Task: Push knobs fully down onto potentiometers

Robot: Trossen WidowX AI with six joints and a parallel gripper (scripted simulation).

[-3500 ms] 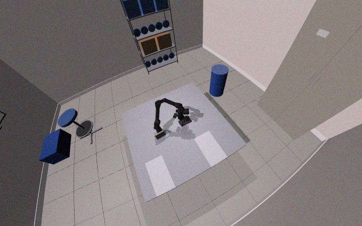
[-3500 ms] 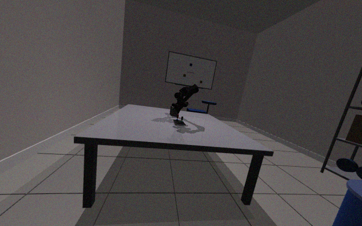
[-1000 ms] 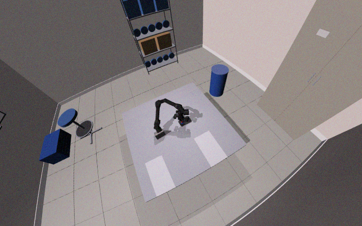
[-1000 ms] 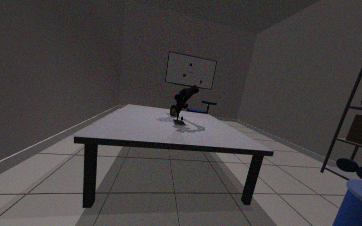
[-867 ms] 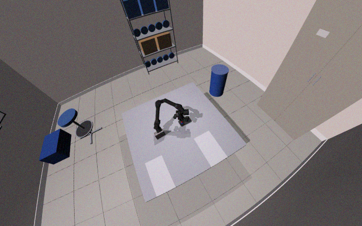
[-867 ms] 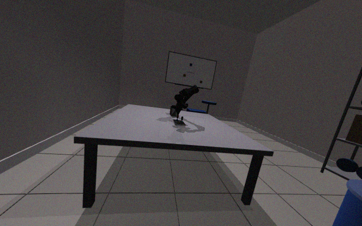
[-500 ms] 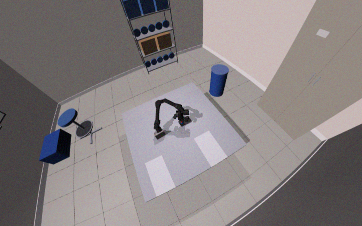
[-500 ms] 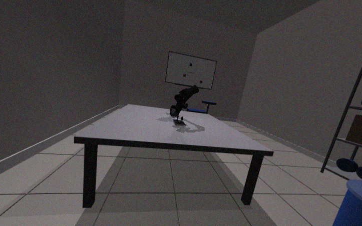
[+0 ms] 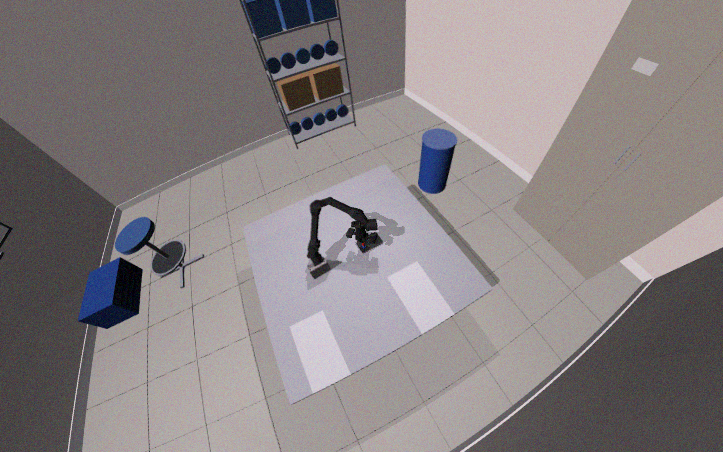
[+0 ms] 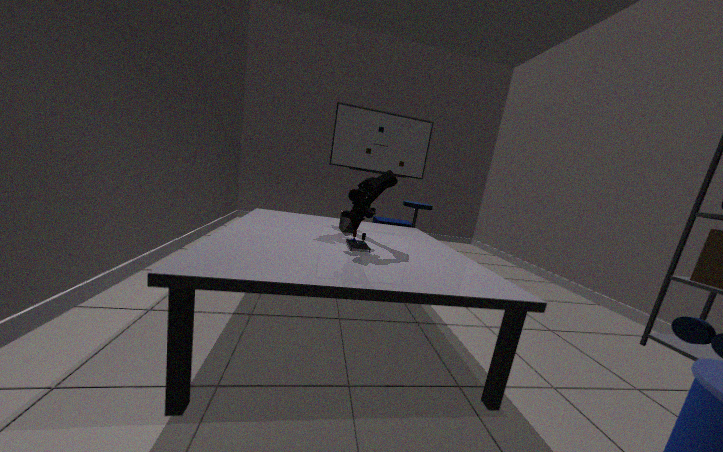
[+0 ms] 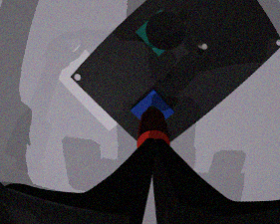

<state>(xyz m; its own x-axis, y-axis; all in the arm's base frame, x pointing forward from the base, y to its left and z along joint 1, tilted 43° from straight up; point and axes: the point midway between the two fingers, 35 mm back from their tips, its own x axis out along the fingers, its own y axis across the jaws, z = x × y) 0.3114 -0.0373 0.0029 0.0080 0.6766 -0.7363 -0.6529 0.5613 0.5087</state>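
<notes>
The dark circuit board (image 9: 374, 244) (image 10: 359, 247) (image 11: 110, 74) stands on the table. In the wrist view, a dark red knob with a brighter red band (image 11: 153, 135) is over the blue potentiometer (image 11: 139, 109) near the board's edge. A round black knob (image 11: 165, 30) is over the green potentiometer (image 11: 143, 34) farther across the board. My gripper (image 11: 154, 146) is shut with nothing between its fingers. Its tips are at the red band, covering part of that knob; whether they touch it cannot be told. The gap under each knob is hidden.
The arm base (image 9: 318, 269) stands on the white table (image 9: 353, 331) (image 10: 274, 263), to the left of the board in the top view. Two pale rectangles lie on the tabletop. A shelf rack, a blue bin (image 9: 435, 162) and a stool stand beyond the table.
</notes>
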